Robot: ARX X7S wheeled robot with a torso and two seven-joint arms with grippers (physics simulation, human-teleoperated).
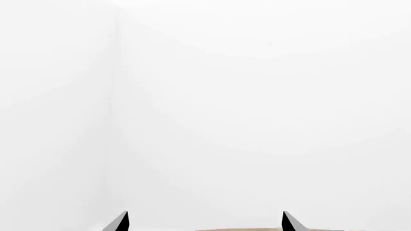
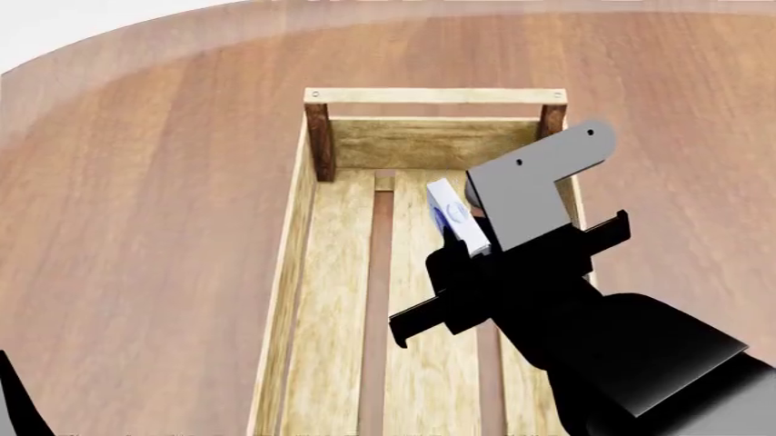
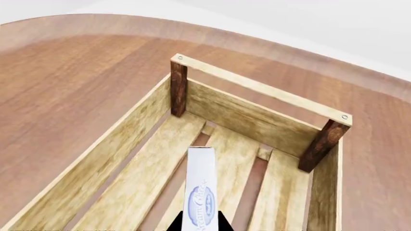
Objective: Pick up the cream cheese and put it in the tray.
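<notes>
1. Nearest the head camera, the black right arm and its right gripper (image 2: 475,243) are observed above the tray (image 2: 318,272), a long light-wood slatted crate with low sides, dark corner posts and a rail handle at its far end.
2. The right gripper is found clenched on the cream cheese (image 2: 455,216), a small flat white rectangular box with a blue oval logo. In the right wrist view the box (image 3: 200,190) is seen projecting from between the two dark fingertips.
3. The box is held on edge, clear of the slats, over the far half of the tray and within its side walls. No contact with the floor of the tray is visible.
4. The left gripper (image 1: 205,222) is shown only as two dark tips standing apart with nothing between them; it is judged released and idle, pointed at a blank white background.
5. The step in hand is judged to be the placing. It is recommended that the box be lowered until close to the slats before release, kept away from the right-hand wall and corner post (image 3: 319,145), and set across a slat rather than over a gap.
6. A release from the present height is judged liable to tip or bounce the narrow box.
7. The wooden tabletop (image 2: 158,200) around the tray is noted.
</notes>
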